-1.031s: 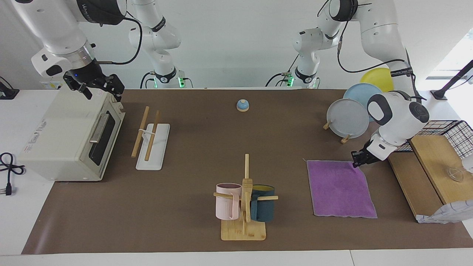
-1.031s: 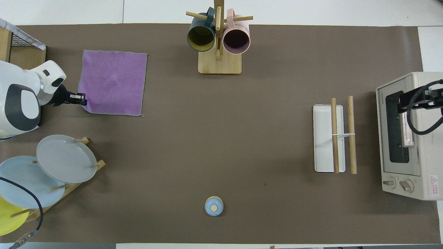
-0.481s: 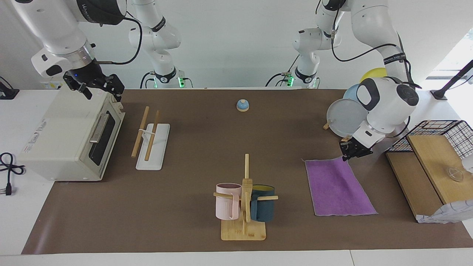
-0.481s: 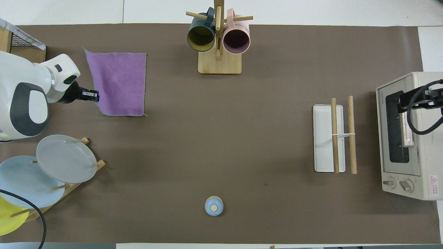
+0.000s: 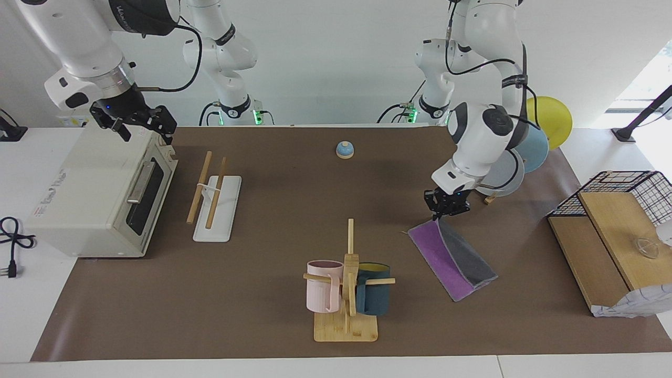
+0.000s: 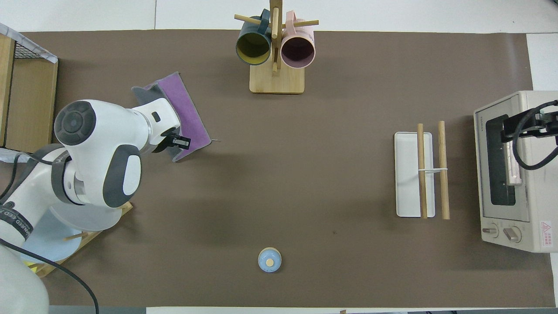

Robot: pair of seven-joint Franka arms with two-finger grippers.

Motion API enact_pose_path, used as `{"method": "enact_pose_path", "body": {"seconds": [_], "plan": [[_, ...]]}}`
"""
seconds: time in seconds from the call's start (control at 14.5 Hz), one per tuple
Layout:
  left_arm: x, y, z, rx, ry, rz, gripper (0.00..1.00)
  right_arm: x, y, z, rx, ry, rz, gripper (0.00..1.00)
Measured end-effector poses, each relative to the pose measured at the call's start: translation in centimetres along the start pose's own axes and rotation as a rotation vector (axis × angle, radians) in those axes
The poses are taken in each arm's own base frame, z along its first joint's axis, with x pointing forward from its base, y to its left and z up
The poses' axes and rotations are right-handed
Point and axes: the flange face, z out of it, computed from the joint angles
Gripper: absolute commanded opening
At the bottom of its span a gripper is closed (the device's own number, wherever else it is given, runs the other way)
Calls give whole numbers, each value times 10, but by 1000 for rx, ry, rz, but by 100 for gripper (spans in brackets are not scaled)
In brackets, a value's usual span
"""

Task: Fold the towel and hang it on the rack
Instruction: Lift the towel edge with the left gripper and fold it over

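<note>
Facing view: left hand (image 5: 446, 209) right of centre, clamped on a corner of the towel (image 5: 452, 257), lifting it so the grey underside folds over the purple. Right hand (image 5: 137, 119) upper left, over the toaster oven (image 5: 94, 194), fingers spread, waiting.

Overhead view: towel (image 6: 187, 109) upper left; rack (image 6: 420, 174) right of centre on the counter (image 6: 305, 174).

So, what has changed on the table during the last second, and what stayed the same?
The left gripper, shut on a corner of the towel, carried that corner up and over toward the right arm's end, so the cloth, flat and all purple before, now lies half folded with its grey side showing. The right gripper stayed open over the toaster oven; the rack, mug tree and bell did not move.
</note>
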Motion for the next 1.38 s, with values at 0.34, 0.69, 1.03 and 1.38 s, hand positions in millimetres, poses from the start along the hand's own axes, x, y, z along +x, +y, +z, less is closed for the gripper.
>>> {"method": "enact_pose_path", "body": {"seconds": [0.34,0.69,1.03,1.38], "plan": [[-3,-2,4,24,2,10,0,0,0,0,0,0,0,100],[-1,10,23,30,13,32,0,0,0,0,0,0,0,100],[1,34,55,24,39,-7,100,0,0,0,0,0,0,100],[18,8,28,26,-15,-61,100,0,0,0,0,0,0,100]]}}
